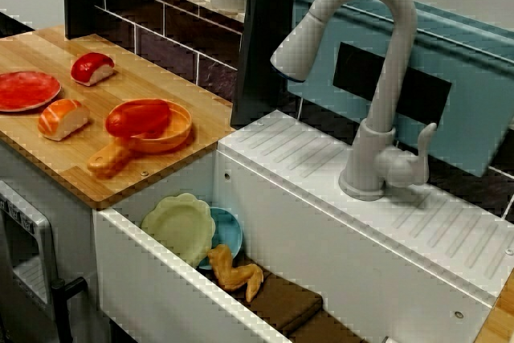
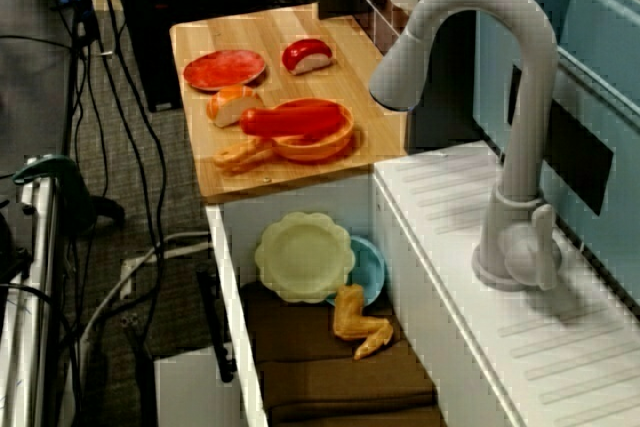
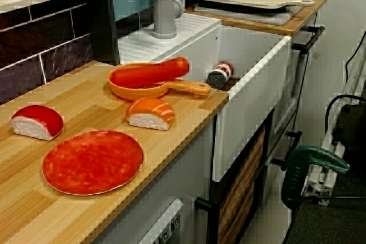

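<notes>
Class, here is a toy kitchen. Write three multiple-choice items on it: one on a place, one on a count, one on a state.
1. Where does the chicken wing lie? A on the floor; B in the sink; C inside the oven.
2. How many sushi pieces lie on the wooden counter? A one; B two; C four.
3. The orange pan is: A empty; B holding a red sausage; C upside down.
Answers: 1 B, it rests on the brown cloth there; 2 B, one red-topped, one orange-topped; 3 B, it lies across the pan.
</notes>
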Tool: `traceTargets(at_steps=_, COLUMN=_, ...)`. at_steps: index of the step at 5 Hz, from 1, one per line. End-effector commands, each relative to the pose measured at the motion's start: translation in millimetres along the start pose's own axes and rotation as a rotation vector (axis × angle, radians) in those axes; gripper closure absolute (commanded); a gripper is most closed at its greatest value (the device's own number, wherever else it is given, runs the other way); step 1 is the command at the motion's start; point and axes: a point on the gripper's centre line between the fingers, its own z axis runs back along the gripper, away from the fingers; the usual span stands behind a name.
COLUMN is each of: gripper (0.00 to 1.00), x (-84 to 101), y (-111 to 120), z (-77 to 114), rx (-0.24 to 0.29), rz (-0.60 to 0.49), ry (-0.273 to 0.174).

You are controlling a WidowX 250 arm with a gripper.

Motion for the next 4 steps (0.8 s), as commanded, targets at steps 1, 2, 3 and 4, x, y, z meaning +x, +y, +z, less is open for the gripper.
traceTargets(at_steps=1, gripper=0.00, x=0.0, y=0.0, z=0.0, rx=0.000, rz=0.000, ry=0.000)
traceTargets(at_steps=2, gripper=0.00, x=6.0, y=23.2, z=-46.5, rx=0.057, rz=-0.021, ry=-0.028)
traceTargets(at_steps=3, gripper=0.00, x=8.6, y=46.1, z=-79.4, rx=0.123, rz=0.047, ry=-0.062)
traceTargets(at_steps=4, gripper=0.00, x=14.4, y=81.4, z=-100.4, rx=0.170, rz=0.132, ry=-0.105)
